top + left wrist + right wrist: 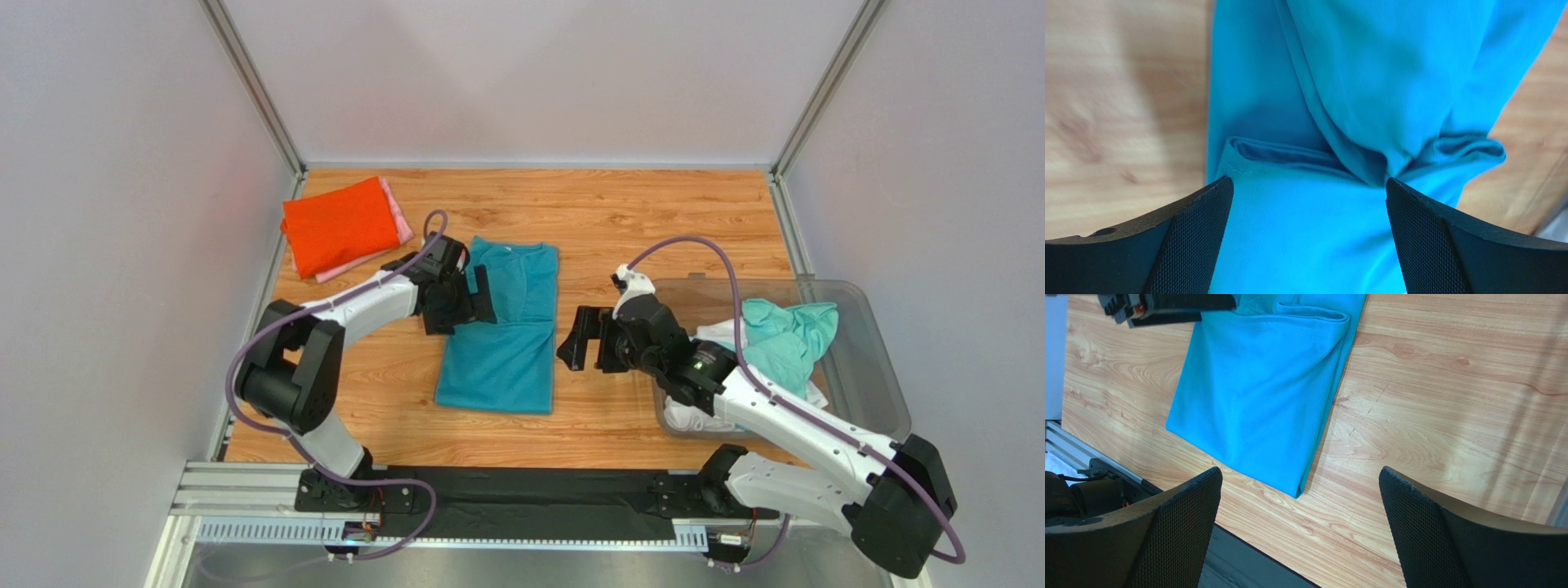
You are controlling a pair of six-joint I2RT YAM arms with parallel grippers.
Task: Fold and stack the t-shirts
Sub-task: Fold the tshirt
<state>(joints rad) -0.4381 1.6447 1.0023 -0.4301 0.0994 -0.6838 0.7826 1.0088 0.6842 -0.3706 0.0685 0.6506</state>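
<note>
1. We see the teal t-shirt lying flat at the middle of the worktop. It is folded into a long strip running from 12 to 6 o'clock, with the collar end at 12. In the left wrist view a crosswise fold shows partway along it.
2. The left pincer hangs over the strip's 9 o'clock edge, in its far half. Its jaws are spread wide and grip nothing. The left wrist view shows teal cloth under the gap, but we cannot tell whether the pads touch it.
3. The right pincer sits at 3 o'clock of the strip, over bare wood and just beside the cloth's edge. Its jaws are also spread wide and empty.
4. At 10 o'clock from the teal shirt, in the far left corner, a folded orange-red t-shirt lies on a pink t-shirt. Only the pink one's 3 and 6 o'clock edges show.
5. At 3 to 4 o'clock, a clear plastic bin stands at the worktop's right edge. It holds a crumpled mint-green t-shirt and a white t-shirt beside it. The right arm crosses the bin's near left corner.
</note>
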